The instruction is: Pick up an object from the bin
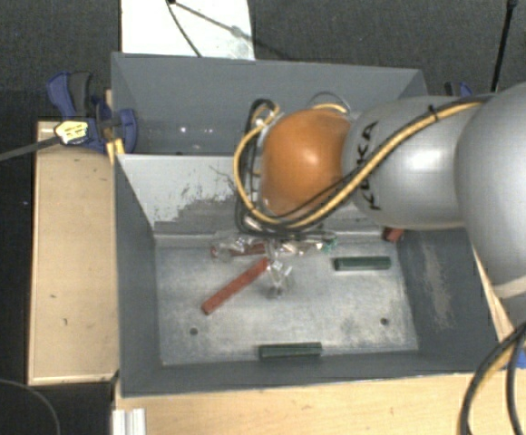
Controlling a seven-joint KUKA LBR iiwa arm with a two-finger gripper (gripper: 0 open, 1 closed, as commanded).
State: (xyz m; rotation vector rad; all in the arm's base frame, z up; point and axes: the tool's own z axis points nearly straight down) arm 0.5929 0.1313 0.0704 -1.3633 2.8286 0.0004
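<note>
Low over the middle of the bin floor, just below the orange cover (304, 161) on the wrist, we see the pincer (277, 277) pointing down at the scuffed grey metal. We cannot tell whether it is spread or pressed together, since the wrist hardware above it hides much of it from us. Nearest to it lies a red-brown stick (231, 293), slanting across the floor: its upper right end reaches right up to the pincer's tip, while its lower left end points away toward the left front of the bin (354, 320). We cannot tell whether that upper end is pinched or merely lies against the pincer. Just left of the wrist, near the back wall, we make out a short brownish piece (228, 248), too indistinct for us to name. To the right of the pincer, apart from it, a dark green bar (363, 264) lies flat and roughly level with it. Beyond that bar, in the back right corner, sits a small red piece (393, 234), partly under the arm (481, 161). Well apart from the pincer, along the front wall, a second green bar (290, 352) lies flat. Yellow and black cables (242, 181) loop round the orange cover, and the silver arm comes in from the right.
</note>
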